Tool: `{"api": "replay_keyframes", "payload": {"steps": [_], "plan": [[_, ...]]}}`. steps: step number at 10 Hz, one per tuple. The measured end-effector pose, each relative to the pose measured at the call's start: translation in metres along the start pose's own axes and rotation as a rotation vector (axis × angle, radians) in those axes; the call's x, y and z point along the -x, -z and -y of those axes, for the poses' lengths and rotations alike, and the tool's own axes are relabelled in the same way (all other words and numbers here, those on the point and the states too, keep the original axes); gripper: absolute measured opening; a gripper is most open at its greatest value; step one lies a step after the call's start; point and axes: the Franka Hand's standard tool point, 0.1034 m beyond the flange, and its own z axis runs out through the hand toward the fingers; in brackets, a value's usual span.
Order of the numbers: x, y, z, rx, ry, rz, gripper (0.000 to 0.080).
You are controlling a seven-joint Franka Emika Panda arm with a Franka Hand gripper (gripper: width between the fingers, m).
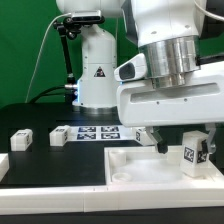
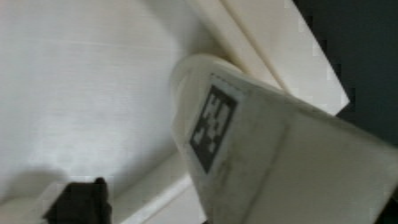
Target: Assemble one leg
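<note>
The leg [image 1: 190,155], a small white block with a black-and-white marker, stands upright at the near right corner of the large flat white square piece [image 1: 140,168] on the exterior view's right. My gripper [image 1: 178,147] hangs over that corner with its jaws wide apart on either side of the leg, which sits nearer one finger. In the wrist view the leg [image 2: 231,130] fills the lower right of the frame, tilted. A gap shows between it and the one dark finger [image 2: 75,200] in view; the other finger is hidden.
Two more small white legs [image 1: 20,140] [image 1: 58,136] lie on the black table on the exterior view's left. The marker board [image 1: 96,131] lies behind the white piece. The arm's white base [image 1: 95,70] stands at the back.
</note>
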Motion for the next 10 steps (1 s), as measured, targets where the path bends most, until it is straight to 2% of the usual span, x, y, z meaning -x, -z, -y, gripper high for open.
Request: {"api": "replay_keyframes", "payload": {"steps": [3,7,10], "plan": [[0.0038,-0.001,0.0042,0.008,0.343,0.003,0.0648],[0.0043,-0.0011,0.0105,0.051,0.789,-0.009,0.0649],[0.0027,-0.0011,0.01,0.05,0.91,-0.022,0.0649]]}}
